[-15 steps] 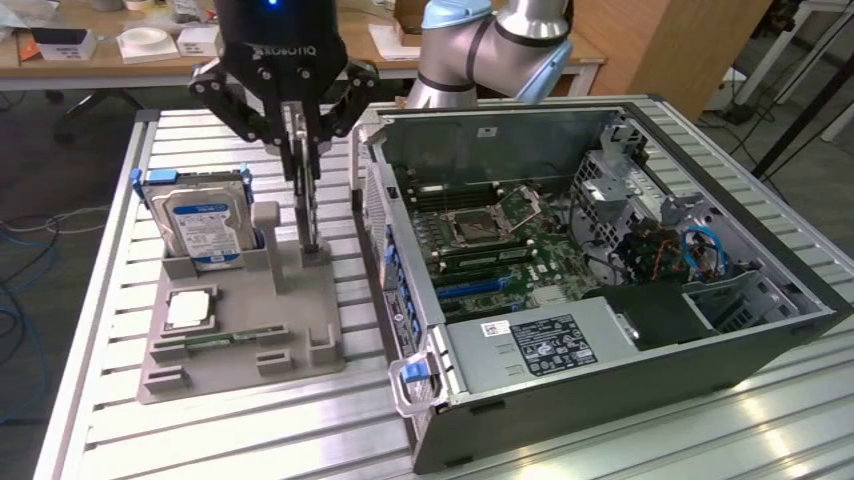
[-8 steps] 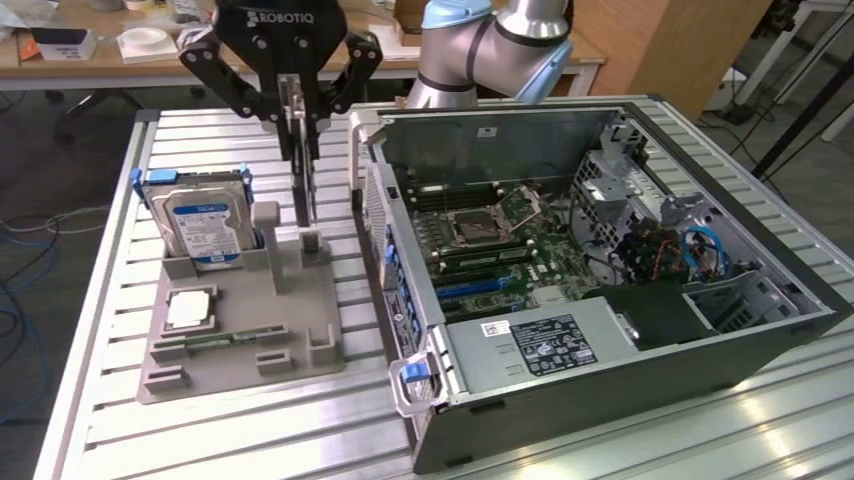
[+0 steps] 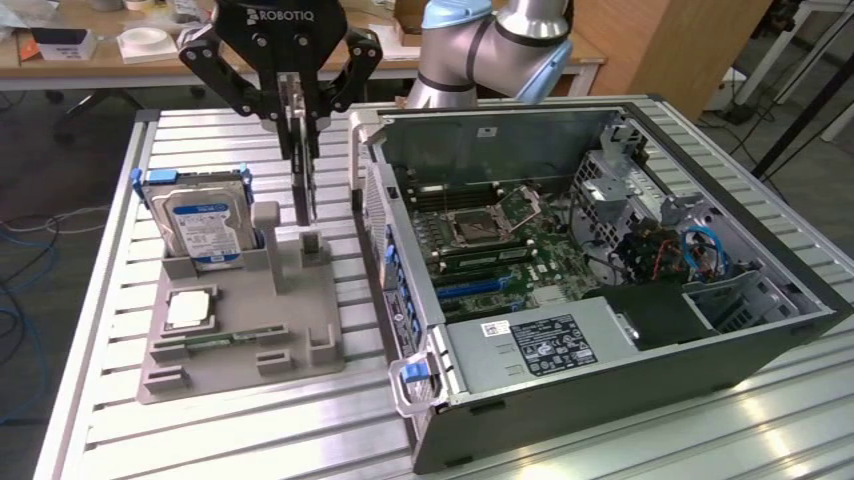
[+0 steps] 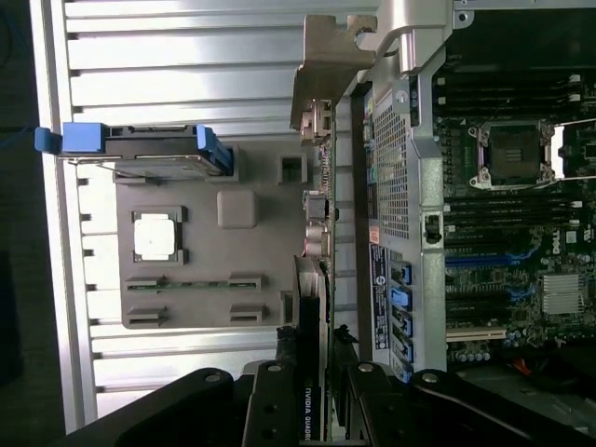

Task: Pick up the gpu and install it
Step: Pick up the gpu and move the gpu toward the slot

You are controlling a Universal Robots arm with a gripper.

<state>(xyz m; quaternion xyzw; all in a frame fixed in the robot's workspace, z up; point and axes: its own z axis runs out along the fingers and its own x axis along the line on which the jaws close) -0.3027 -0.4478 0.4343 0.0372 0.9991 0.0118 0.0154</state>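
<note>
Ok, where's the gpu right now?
In the exterior view's left half, the gpu hangs edge-on in the gripper above the grey holder, between hard drive and computer case.

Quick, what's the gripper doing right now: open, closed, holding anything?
Gripper: closed on the gpu, which it holds upright on edge above the grey parts holder.

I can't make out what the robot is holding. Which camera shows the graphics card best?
The wrist view: it looks along the graphics card from the fingers to its silver bracket, with printed lettering visible. In the exterior view it is a thin dark strip clamped between the fingers above the grey holder.
</note>
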